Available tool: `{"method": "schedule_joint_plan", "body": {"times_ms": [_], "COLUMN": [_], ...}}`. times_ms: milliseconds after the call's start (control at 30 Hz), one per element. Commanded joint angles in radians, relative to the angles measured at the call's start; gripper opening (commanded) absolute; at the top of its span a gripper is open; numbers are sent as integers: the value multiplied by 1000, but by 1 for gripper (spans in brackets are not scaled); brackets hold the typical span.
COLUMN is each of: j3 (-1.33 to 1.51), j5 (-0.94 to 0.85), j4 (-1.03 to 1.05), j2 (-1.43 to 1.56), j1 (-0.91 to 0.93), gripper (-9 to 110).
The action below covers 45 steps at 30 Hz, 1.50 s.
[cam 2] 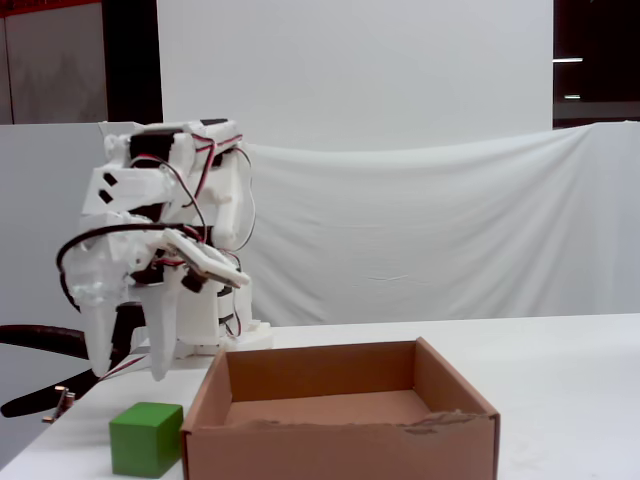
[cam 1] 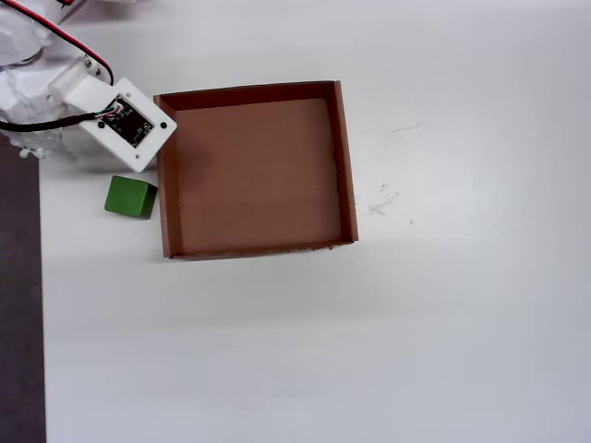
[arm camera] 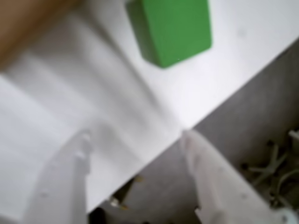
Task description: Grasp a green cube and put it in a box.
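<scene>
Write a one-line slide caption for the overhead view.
Green cube sits on the white table just outside the empty cardboard box, with the arm beside it.

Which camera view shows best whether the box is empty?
The overhead view: the whole floor of the box is visible and bare. The fixed view shows only its front wall and part of the floor; the wrist view catches just a blurred brown corner.

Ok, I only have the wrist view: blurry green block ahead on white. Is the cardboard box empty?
Observer: Yes, the shallow brown cardboard box shows bare floor in the overhead view.
Operator: Where's the block relative to it?
Observer: The small green cube sits just outside the box's left wall in the overhead view, near the table's edge.
Operator: Am I down on it?
Observer: No. In the fixed view the white gripper hangs open behind the cube, not touching.
</scene>
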Motion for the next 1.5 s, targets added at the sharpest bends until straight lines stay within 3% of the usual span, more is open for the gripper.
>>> {"method": "schedule_joint_plan", "body": {"times_ms": [0,767,1467], "j3": [-64,-514,-703], "j5": [-41,-66,-184], "j4": [-48,193,109], "j2": [-29,-445,-712], "j1": [-32,-87,-94], "gripper": [27,27,27]}}
